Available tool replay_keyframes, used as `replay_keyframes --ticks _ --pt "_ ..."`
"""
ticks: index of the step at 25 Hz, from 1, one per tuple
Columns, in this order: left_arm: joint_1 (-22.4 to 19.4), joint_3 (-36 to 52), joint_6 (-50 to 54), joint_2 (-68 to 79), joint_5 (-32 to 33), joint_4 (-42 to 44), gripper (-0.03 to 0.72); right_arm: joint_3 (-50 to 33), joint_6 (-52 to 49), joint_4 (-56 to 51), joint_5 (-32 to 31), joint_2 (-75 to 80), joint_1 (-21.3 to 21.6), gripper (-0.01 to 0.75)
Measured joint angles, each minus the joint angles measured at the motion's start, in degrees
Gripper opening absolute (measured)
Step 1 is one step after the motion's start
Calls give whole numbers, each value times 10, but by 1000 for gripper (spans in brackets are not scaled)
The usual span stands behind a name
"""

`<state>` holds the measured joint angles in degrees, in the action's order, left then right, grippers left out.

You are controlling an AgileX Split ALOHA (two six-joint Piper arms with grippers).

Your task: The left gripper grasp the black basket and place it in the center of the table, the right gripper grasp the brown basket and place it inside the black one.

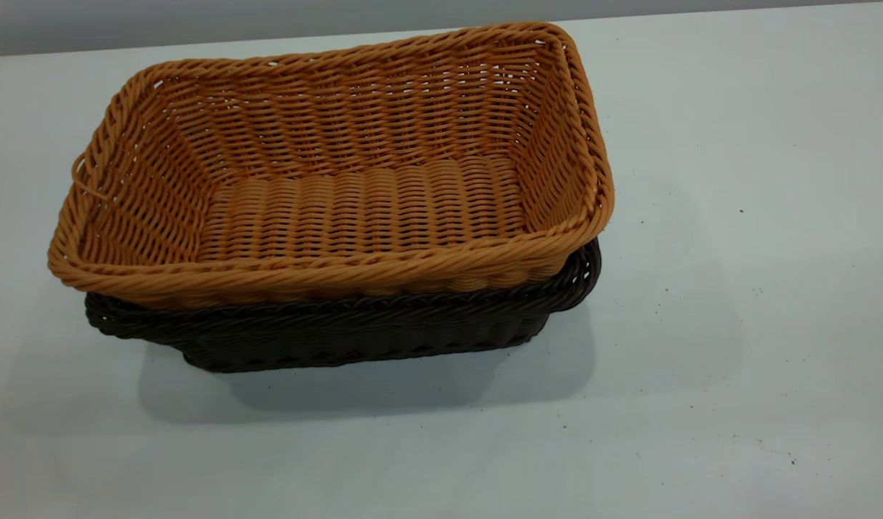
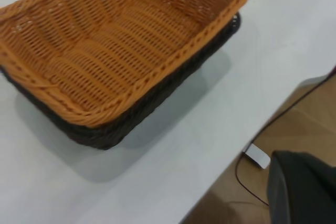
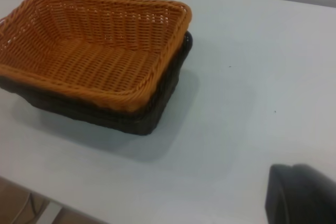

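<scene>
The brown basket (image 1: 355, 187) sits nested inside the black basket (image 1: 340, 339), its braided rim riding just above the dark rim, so both rest as one stack on the tabletop (image 1: 737, 288). By the look of it the placing is done. Both the left gripper and the right gripper show their fingers only at the lower right corner of their own wrist views, so whether they are open cannot be told.

nested baskets (image 1: 326, 238) mid-table, bare table (image 1: 737, 324) all around
</scene>
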<state>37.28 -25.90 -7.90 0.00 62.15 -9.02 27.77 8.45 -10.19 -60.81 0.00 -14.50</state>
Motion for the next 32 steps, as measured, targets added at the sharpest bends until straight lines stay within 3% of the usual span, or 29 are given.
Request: replay_keyframes --ticks 4,12,16,23,32 --pt "-53 0 0 0 0 0 -1 0 0 0 0 0 52 0" --pt "-196 0 0 0 0 0 -1 0 0 0 0 0 217 0" --pt "-267 0 0 0 0 0 -1 0 0 0 0 0 272 0" --pt "-354 0 0 0 0 1 -1 0 0 0 0 0 277 0" --pt "-361 0 0 0 0 0 -1 0 0 0 0 0 253 0"
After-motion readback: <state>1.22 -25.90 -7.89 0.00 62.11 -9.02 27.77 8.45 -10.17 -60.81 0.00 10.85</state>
